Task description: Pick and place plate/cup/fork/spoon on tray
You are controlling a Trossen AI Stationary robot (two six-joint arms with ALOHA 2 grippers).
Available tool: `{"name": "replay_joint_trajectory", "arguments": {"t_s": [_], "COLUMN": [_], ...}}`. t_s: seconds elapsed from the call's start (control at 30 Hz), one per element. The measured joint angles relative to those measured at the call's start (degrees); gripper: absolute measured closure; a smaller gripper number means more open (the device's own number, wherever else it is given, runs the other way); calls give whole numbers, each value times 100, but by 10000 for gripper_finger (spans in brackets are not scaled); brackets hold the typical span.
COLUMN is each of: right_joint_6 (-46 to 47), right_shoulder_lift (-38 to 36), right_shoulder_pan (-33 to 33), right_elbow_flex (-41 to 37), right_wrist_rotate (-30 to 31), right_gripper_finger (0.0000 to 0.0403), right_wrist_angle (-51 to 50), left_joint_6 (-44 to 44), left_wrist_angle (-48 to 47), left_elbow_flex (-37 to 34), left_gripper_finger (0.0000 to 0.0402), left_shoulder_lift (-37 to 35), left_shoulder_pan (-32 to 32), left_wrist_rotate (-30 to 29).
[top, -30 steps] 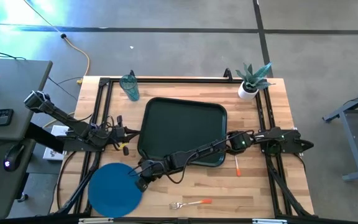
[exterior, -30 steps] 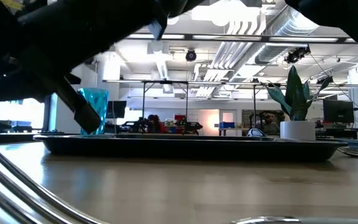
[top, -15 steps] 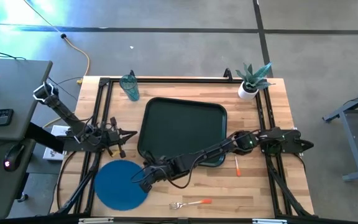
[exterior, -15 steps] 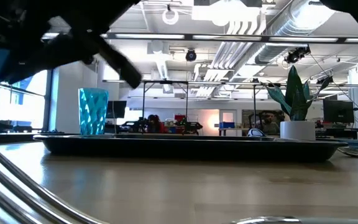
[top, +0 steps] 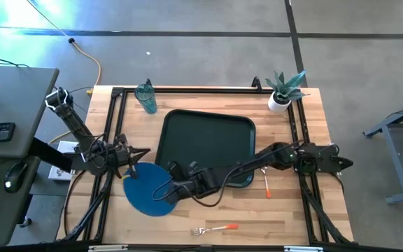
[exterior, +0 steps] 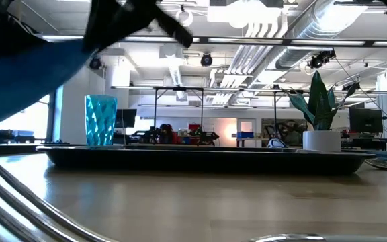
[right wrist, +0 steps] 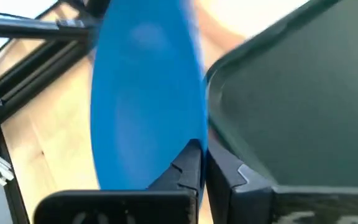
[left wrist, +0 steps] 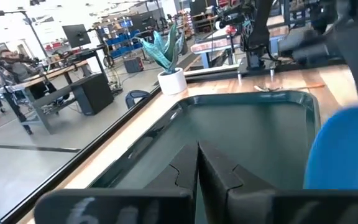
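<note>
Jaws shut on plate (top: 147, 190) rim

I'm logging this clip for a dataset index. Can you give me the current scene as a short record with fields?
plate: held at its edge by the right end effector, beside the tray's near-left corner
tray: mid-table, nothing in it
cup: upright, beyond the tray
fork: near table edge
spoon: right of tray
left end effector: shut, holding nothing, left of tray

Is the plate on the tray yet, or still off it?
Still off: the right gripper holds the plate beside the tray, which is empty.
</note>
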Motion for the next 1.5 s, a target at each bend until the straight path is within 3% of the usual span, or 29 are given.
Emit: {"name": "replay_joint_trajectory", "arguments": {"t_s": [0.1, 0.27, 0.43, 0.57, 0.7, 0.9, 1.07, 1.23, 1.37, 1.5], "right_joint_6": [81, 1036, 1915, 1746, 2028, 1830, 1077, 1040, 1364, 1576], "right_shoulder_lift": [-353, -776, -993, -1141, -1240, -1620, -1824, -1848, -1859, -1958], "right_shoulder_pan": [10, 63, -34, -361, -768, -1301, -1682, -1779, -1691, -1501], "right_elbow_flex": [7, 2, -34, -707, -1853, -3687, -4857, -5354, -5452, -5338], "right_wrist_rotate": [435, 1535, 2001, 1916, 1548, 1234, 753, 450, 695, 981], "right_gripper_finger": [403, 403, 403, 403, 402, 402, 402, 401, 393, 361], "right_wrist_angle": [-941, -2956, -4587, -4277, -4316, -3009, -1537, -1037, -1329, -1598], "left_joint_6": [-57, -139, -162, -300, -456, -504, -617, -936, -1204, -1424], "left_wrist_angle": [-14, -13, -15, -16, -54, -121, -183, -414, -667, -704], "left_elbow_flex": [0, 0, 0, 0, 0, -2, -2, -4, -7, -7], "left_gripper_finger": [399, 399, 399, 399, 399, 399, 399, 399, 396, 386], "left_shoulder_lift": [4, 6, 6, 6, 13, 22, 24, 24, 30, 30], "left_shoulder_pan": [-70, -181, -228, -225, -225, -215, -101, 113, 267, 381], "left_wrist_rotate": [-58, -34, 92, 93, 238, 306, 308, 390, 414, 418]}}
